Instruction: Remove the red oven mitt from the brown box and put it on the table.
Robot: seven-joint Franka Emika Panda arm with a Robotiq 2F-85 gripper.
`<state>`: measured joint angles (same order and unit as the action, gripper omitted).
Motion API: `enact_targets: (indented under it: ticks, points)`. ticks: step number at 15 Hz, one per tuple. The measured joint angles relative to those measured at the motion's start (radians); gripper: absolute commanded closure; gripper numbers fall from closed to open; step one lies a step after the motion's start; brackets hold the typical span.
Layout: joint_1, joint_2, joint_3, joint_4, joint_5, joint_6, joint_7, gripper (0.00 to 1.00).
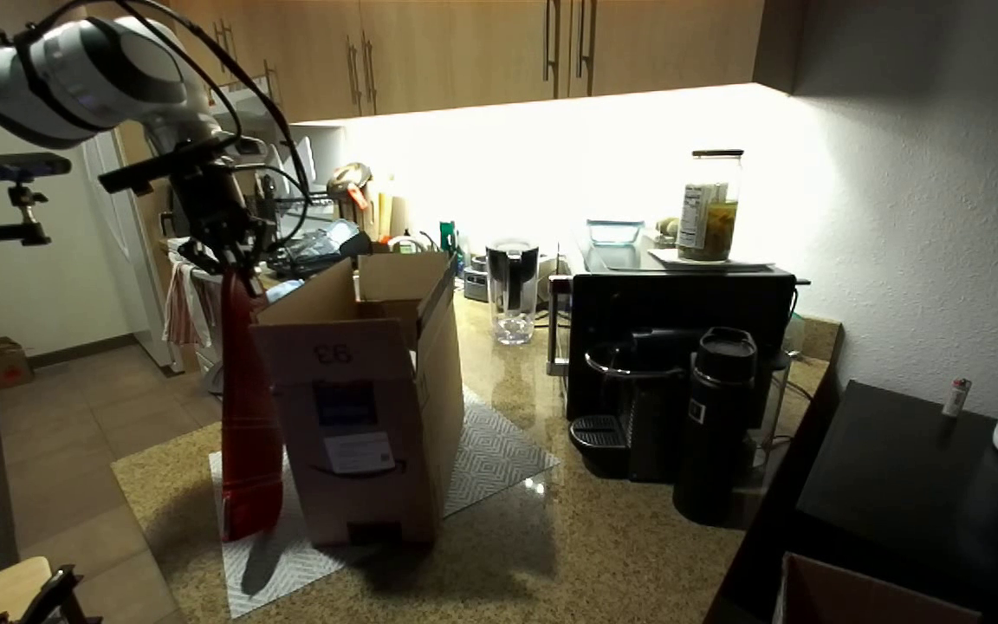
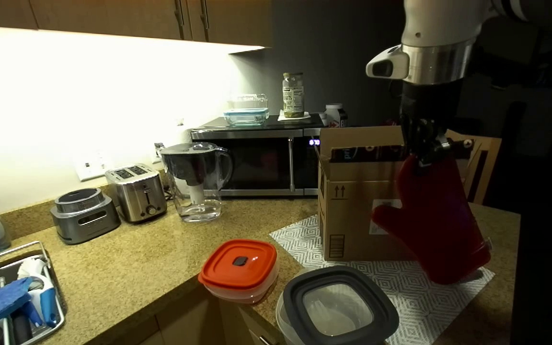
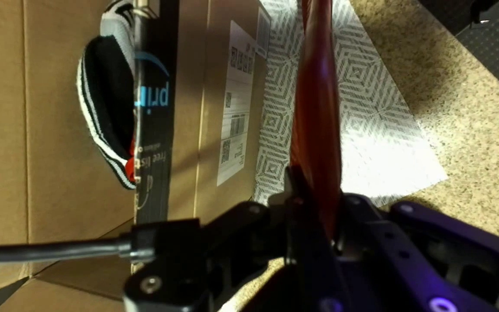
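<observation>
Speckled tan-brown stone bench (image 1: 586,555): wide and flat, and the place where the job must end.
Pale grey cloth mat with diamond lines (image 1: 503,455): lies flat on the bench.
Tall brown cardboard box (image 2: 352,211): stands up straight on the mat, top undone. In the wrist view, a black and white striped cloth thing (image 3: 108,95) shows inside; part of it is hidden.
Long floppy bright red cloth mitt (image 2: 434,220): out of the box, hanging just beside it, over the mat. I can't tell if its low end touches down. Taking it out looks done, so I think the step in hand is putting it on the bench.
Black metal pincer (image 1: 241,264): squeezed tight on the top of the mitt, with only thin cloth between its two sides. Next, it should likely open from up here, with little more movement, and let the soft mitt drop onto the mat beside the box.
</observation>
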<state>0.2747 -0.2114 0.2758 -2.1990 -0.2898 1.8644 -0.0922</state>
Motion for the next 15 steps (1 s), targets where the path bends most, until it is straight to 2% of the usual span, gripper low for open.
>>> enact_targets:
  ticks: [10, 11, 12, 15]
  points:
    - [-0.017, 0.212, -0.018, 0.159, -0.015, -0.026, 0.086, 0.97]
    - [-0.017, 0.233, -0.021, 0.175, -0.022, -0.026, 0.093, 0.65]
    - [-0.017, 0.252, -0.023, 0.19, -0.035, -0.026, 0.106, 0.64]
    - [-0.017, 0.299, -0.028, 0.23, -0.074, -0.026, 0.145, 0.45]
